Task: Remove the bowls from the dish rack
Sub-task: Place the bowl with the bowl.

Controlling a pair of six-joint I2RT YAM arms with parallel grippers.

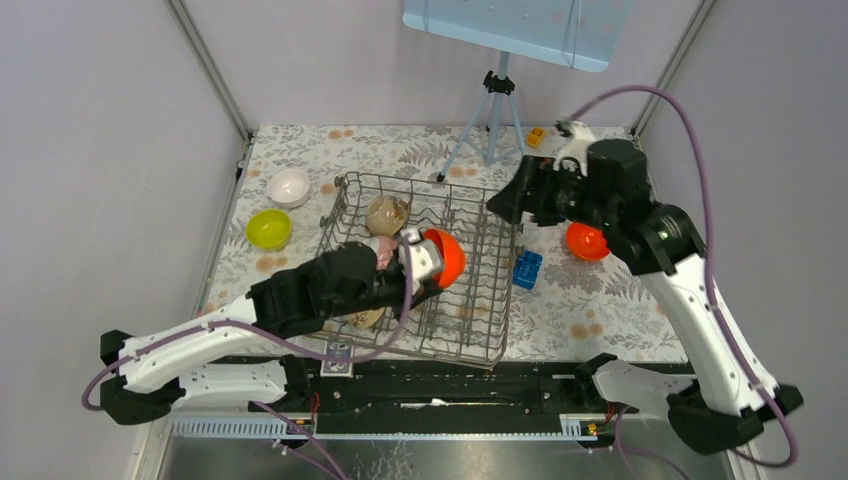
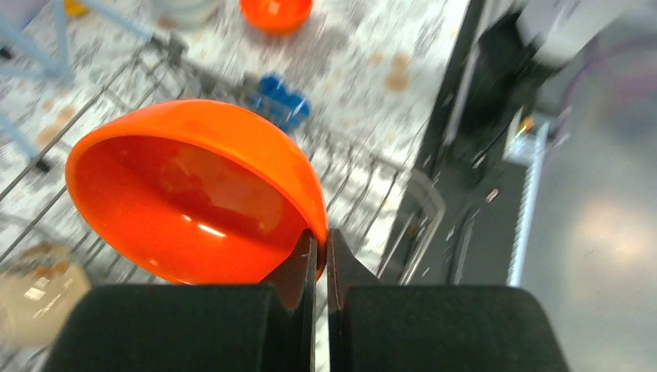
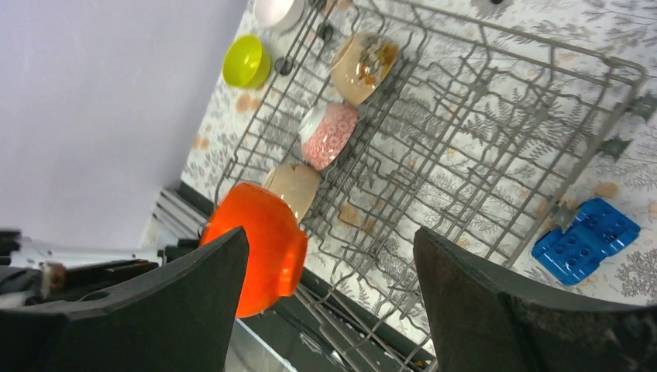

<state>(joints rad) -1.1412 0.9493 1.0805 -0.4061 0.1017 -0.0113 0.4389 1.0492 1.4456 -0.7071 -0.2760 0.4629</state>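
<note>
While the top view shows the left gripper (image 1: 425, 263) pinching an orange bowl (image 1: 447, 256) above the middle of the dish rack (image 1: 470, 300), its wrist view shows jaws clamped tight on the bowl's rim. The right wrist view shows the right gripper (image 3: 329, 236) spread wide, empty, near the rack's right edge.

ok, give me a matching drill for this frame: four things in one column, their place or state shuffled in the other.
Things:
1. left gripper
2. right gripper
3. lime-yellow bowl
4. blue block

Place or state:
A. on the table, right of the dish rack
B. shut on an orange bowl at its rim
C. on the table, left of the dish rack
D. open, nothing in it

Pairs: 1-B, 2-D, 3-C, 4-A
</note>
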